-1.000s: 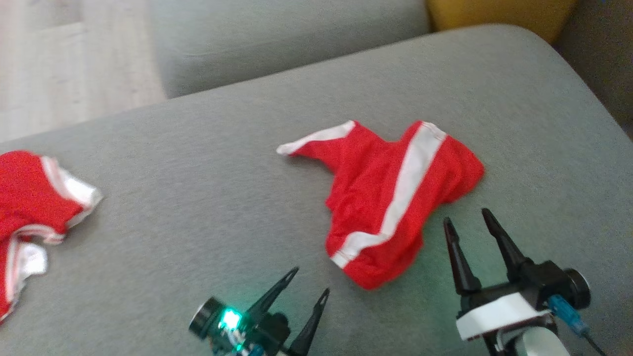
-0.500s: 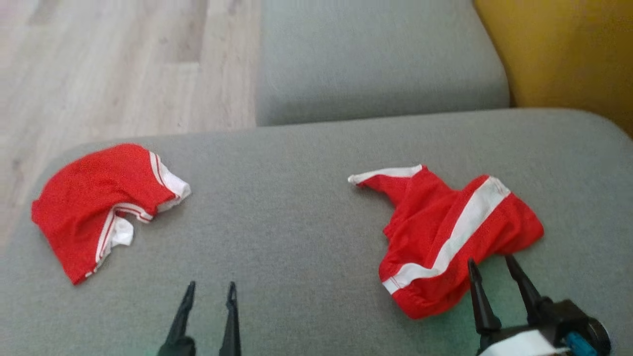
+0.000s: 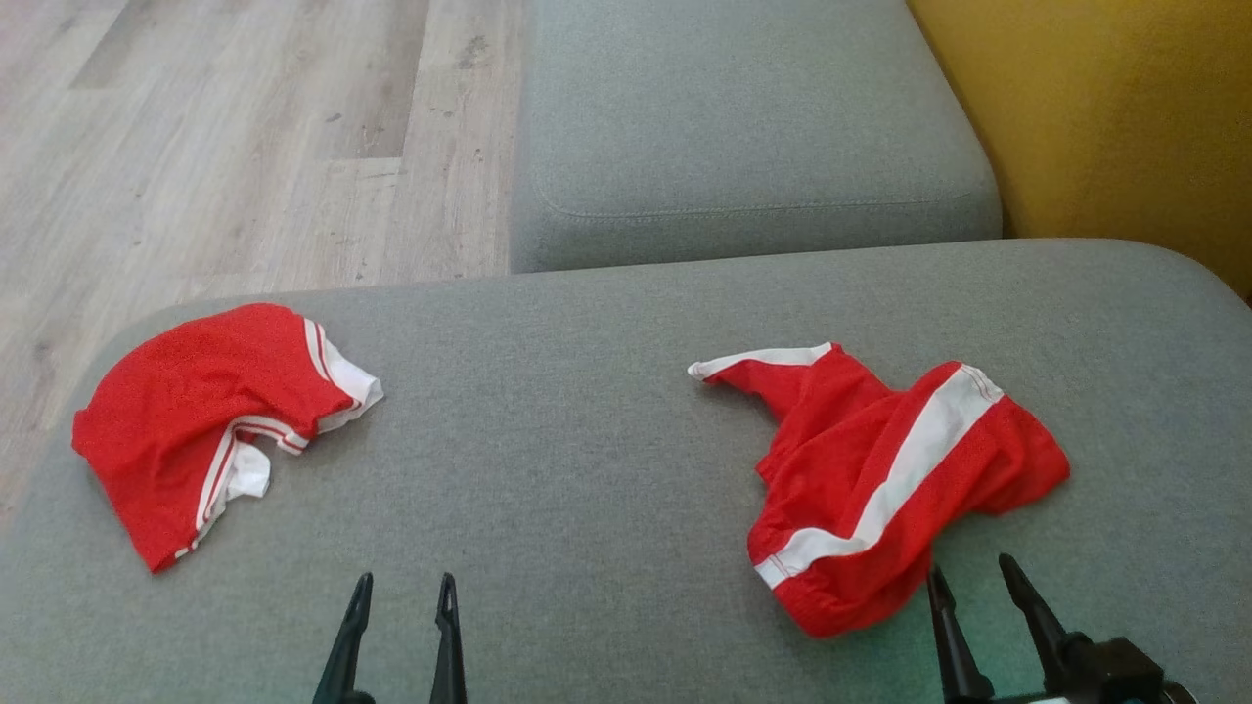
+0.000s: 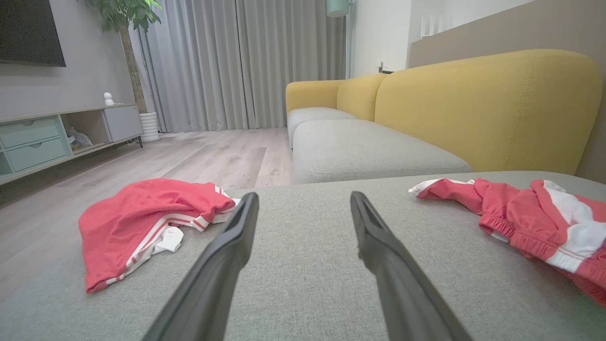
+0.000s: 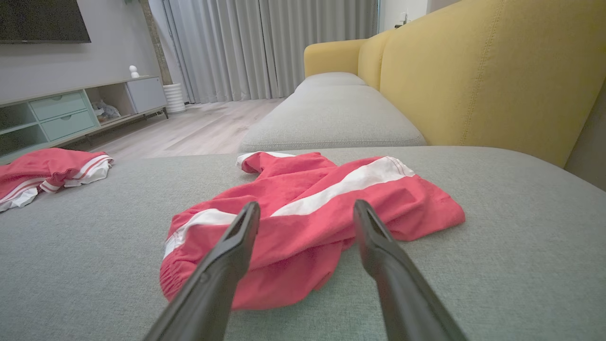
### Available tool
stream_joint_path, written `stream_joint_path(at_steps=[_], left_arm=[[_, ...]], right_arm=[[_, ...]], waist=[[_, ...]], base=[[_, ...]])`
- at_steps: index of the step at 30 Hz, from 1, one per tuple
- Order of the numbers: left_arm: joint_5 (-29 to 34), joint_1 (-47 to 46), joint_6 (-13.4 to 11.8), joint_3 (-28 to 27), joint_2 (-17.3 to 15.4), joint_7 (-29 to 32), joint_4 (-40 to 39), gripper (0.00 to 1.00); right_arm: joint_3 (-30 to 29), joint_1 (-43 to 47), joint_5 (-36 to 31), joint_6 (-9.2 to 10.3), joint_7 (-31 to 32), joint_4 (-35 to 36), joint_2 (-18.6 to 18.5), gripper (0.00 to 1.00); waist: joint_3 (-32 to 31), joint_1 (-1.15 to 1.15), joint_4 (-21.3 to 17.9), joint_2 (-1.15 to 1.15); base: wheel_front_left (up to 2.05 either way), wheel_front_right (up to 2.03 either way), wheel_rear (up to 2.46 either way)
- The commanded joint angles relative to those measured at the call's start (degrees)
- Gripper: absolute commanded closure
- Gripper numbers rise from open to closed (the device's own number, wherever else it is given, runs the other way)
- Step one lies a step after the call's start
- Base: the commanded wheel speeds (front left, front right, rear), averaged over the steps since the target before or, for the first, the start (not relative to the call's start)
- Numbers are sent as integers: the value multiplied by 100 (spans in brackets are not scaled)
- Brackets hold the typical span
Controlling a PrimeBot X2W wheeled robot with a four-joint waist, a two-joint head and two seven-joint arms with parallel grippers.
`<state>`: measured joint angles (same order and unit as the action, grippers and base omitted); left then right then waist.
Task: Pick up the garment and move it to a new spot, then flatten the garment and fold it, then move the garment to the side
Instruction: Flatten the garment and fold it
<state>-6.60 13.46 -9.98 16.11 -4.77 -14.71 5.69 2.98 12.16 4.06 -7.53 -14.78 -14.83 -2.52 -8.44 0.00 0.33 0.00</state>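
Logged both pairs of jaws spread wide, gripping nothing. Found the red shorts (image 3: 861, 460) with a white side stripe crumpled on the grey sofa cushion (image 3: 587, 469), straight ahead of the right jaws. Saw the near hem just at the tips of the right fingers (image 3: 947, 626); could not tell contact. In the right wrist view, caught the shorts (image 5: 307, 227) bunched between and beyond the two tips, with the elastic waistband toward the left finger. Placed the shorts (image 4: 521, 213) off to the right of the left jaws, apart from them. Noted bare cushion between the left fingers (image 3: 448, 636). Spotted a second red-and-white garment (image 3: 196, 411) ahead-left of the left jaws, well apart, near the cushion's edge. Marked wooden floor (image 3: 245, 147) and a yellow backrest (image 3: 1125, 127) further off.
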Motion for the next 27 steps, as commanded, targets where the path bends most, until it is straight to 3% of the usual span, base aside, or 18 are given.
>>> stream_joint_path(at_steps=[1,27], left_arm=[[70,-201,57,-258,79,-29,-124,0],[93,-211,342,-351,185,-29,167,0]], right_arm=[[148,-243,24,4,-22,157,-36,0],[271,-271,-77,4,-22,165,-36,0]], waist=[[7,0,-18,0],[59,0,-13,0]], base=[[0,0,0],[0,0,0]])
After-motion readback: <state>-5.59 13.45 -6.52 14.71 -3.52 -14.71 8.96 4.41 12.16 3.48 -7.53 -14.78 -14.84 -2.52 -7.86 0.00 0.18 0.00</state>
